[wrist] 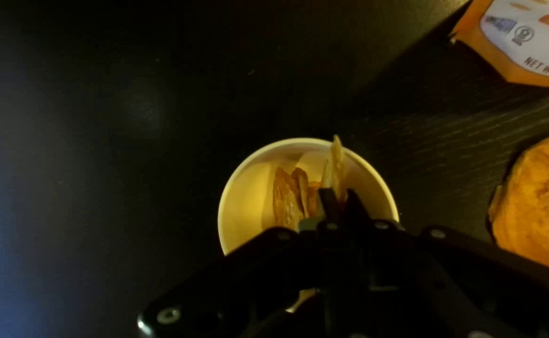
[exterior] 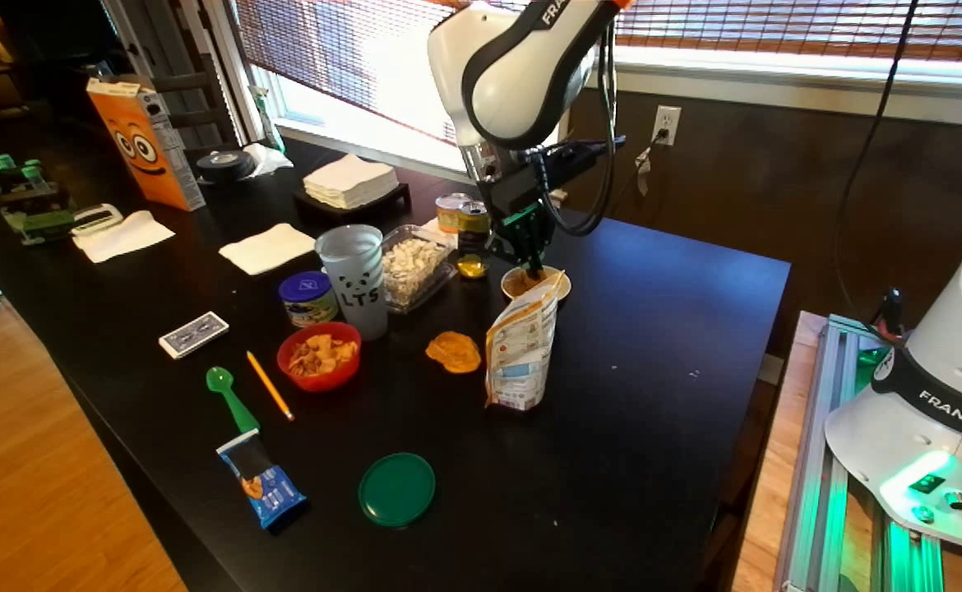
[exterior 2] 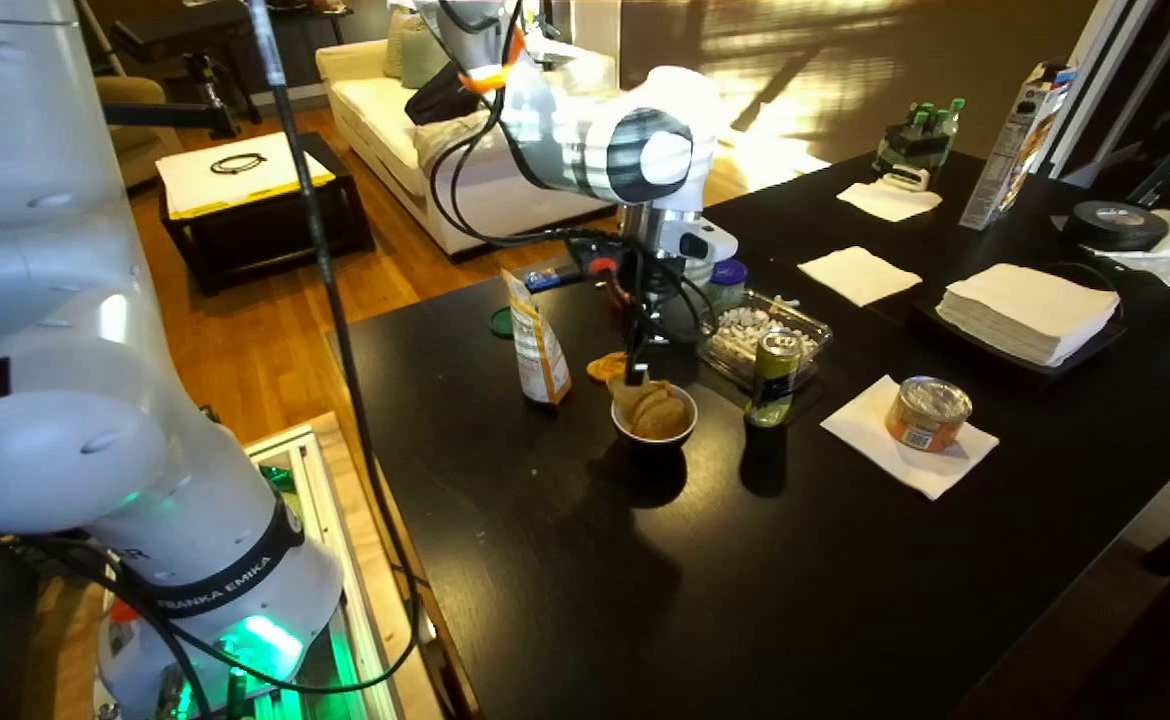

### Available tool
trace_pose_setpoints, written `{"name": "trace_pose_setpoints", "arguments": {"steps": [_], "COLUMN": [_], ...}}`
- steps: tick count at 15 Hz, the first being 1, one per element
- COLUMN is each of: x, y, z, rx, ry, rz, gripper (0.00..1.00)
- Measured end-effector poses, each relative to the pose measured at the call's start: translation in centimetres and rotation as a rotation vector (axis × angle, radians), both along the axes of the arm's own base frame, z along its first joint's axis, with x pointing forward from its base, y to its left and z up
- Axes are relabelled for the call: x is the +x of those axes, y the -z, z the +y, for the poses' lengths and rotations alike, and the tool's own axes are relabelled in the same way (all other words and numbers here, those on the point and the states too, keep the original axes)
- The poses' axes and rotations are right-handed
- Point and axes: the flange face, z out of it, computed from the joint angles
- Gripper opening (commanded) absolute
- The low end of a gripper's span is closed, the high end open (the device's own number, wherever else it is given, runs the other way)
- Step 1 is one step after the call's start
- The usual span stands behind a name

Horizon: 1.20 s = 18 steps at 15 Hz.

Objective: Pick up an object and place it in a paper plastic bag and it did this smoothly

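Note:
A small bowl point(wrist: 244, 202) with a pale rim and several brown chips in it stands on the dark table, and shows in both exterior views point(exterior: 565, 289) point(exterior 2: 680, 432). My gripper point(wrist: 342, 195) points down into the bowl, its fingertips close together on an upright chip point(wrist: 337, 157) near the bowl's edge. The gripper is also over the bowl in an exterior view point(exterior 2: 635, 370). The paper plastic bag point(exterior: 520, 358) stands upright beside the bowl, whitish with bluish print and orange edges. Its front corner shows in the wrist view point(wrist: 532, 51). The bag's inside is hidden.
A flat orange chip-like piece point(exterior: 454, 352) lies between the bag and a red bowl point(exterior: 337, 378) of snacks. A yellow can point(exterior 2: 775, 380), a clear tub point(exterior 2: 815, 340) of white pieces and a frosted cup point(exterior: 353, 284) stand near the gripper.

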Motion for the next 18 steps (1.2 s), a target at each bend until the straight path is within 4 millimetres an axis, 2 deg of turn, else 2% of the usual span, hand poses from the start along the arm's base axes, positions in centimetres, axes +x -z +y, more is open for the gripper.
{"name": "trace_pose_setpoints", "arguments": {"steps": [6,9,12,15,18], "x": [-2.4,-4.2,-6.6,-8.9,-10.3], "y": [-5.1,-8.3,-12.0,-16.1,-19.3], "z": [0.8,2.0,4.1,7.2,9.9], "rx": [-0.009,-0.022,-0.049,-0.069,-0.063], "ry": [-0.033,-0.102,-0.243,-0.392,-0.557], "rz": [0.042,0.064,0.109,0.128,0.106], "gripper": [0.01,0.01,0.01,0.01,0.01]}}
